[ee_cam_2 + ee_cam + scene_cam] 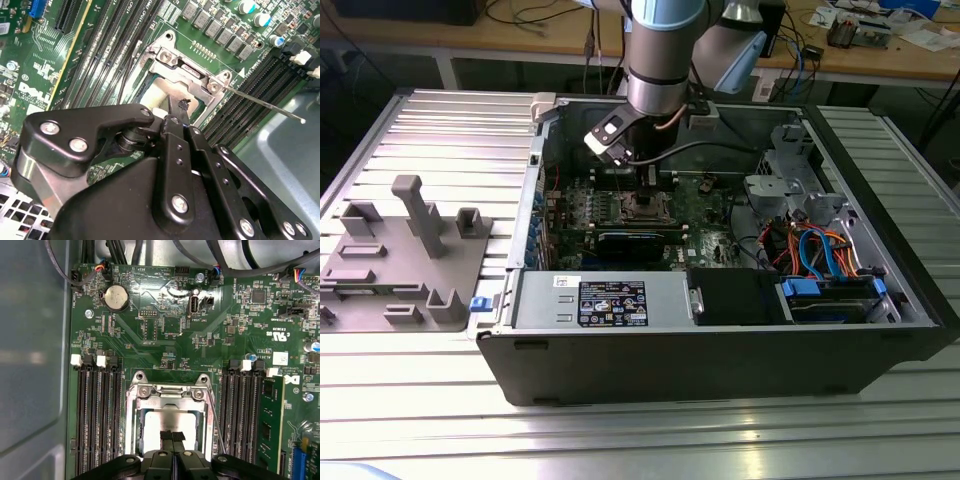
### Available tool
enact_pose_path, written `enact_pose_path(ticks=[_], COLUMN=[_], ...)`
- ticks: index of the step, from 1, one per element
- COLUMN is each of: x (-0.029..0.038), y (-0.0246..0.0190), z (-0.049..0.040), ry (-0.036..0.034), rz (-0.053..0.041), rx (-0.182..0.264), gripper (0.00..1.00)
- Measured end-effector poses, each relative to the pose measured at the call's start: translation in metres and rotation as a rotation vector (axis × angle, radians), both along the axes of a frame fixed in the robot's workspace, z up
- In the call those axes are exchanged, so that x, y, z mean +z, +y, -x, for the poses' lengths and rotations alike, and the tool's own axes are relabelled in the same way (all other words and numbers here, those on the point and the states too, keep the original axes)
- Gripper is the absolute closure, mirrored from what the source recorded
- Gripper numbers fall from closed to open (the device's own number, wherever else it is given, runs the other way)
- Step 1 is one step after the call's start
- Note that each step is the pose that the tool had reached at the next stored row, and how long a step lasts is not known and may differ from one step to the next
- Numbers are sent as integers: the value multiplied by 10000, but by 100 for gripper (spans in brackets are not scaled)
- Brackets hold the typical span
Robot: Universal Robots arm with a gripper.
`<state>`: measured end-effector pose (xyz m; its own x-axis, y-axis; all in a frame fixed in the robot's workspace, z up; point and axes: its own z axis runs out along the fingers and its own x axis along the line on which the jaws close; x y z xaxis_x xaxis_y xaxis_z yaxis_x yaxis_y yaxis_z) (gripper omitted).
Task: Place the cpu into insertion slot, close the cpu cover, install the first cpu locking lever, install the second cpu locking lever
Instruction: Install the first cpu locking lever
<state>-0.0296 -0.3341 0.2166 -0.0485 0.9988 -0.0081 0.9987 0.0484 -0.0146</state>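
The cpu lies in the socket with its dull silver top showing through the square opening of the cpu cover. The cover lies flat over it. My gripper is shut, its two black fingertips pressed together with nothing between them, just above the cpu's near edge. The second wrist view has the same gripper at the edge of the cover, with the cpu beside it. One thin locking lever sticks out free from the socket corner; another runs along the opposite side. In the exterior view the arm reaches down over the socket.
The open computer case walls in the motherboard. Memory slots flank the socket on both sides, with one green module fitted. Cables and a drive cage fill the exterior view's right. A grey fixture tray stands outside.
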Motion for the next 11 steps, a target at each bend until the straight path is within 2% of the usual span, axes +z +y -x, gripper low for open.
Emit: enact_pose_path(ticks=[2, 11], x=[37, 303], y=[0, 0], z=[0, 0], ry=[-1, -21], rz=[0, 30], rx=[1, 0], gripper=[89, 89])
